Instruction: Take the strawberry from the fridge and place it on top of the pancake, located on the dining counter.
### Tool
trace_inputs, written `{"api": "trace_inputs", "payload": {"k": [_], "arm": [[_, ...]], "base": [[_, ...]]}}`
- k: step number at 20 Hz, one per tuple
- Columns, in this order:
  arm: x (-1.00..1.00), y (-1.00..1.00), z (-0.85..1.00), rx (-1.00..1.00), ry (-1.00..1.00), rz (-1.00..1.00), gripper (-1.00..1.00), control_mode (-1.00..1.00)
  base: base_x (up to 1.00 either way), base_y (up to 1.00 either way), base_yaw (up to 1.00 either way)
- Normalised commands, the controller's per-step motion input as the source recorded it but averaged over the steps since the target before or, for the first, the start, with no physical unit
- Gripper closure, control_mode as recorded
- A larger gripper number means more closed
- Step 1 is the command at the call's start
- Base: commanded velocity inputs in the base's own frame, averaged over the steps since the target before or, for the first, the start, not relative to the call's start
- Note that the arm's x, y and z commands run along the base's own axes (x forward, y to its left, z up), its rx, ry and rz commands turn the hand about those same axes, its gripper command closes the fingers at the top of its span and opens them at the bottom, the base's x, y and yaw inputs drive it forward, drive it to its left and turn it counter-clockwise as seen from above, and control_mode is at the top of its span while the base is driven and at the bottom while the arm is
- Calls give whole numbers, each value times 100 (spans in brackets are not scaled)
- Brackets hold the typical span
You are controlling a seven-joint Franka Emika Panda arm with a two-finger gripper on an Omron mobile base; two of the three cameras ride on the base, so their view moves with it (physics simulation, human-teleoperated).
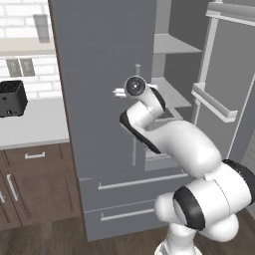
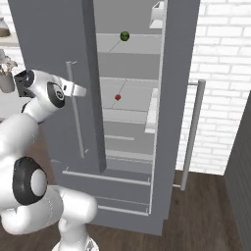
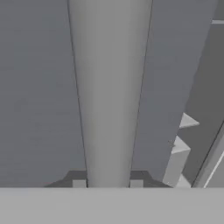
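Now the toaster [image 1: 12, 98] sits on the kitchen counter [image 1: 35, 127] at far left; the gripper [image 3: 107, 183] is at the fridge [image 2: 49, 44], its fingertips [image 3: 79, 183] straddling the left door's bar handle [image 3: 109, 87], spread just wider than the bar; further right, the strawberry [image 2: 117, 97] sits mid-shelf inside, the green fruit [image 2: 125, 36] one shelf higher.

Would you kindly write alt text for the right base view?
A white robot arm holds its gripper at the long vertical bar handle of a tall matte grey fridge whose right door stands open. Inside, a tiny red strawberry sits on a pale grey shelf, a small green round fruit on a shelf above.
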Motion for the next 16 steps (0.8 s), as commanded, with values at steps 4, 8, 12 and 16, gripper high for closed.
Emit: {"api": "trace_inputs", "payload": {"k": [4, 8, 12, 16], "arm": [[-70, 39, -4, -17, 1, -19, 100, -100], [-75, 34, -12, -9, 0, -23, 100, -100], [-54, 47, -4, -1, -7, -21, 100, -100], [-55, 63, 0, 0, -13, -15, 100, -100]], "base": [[0, 0, 0], [0, 0, 0], [0, 0, 0], [0, 0, 0]]}}
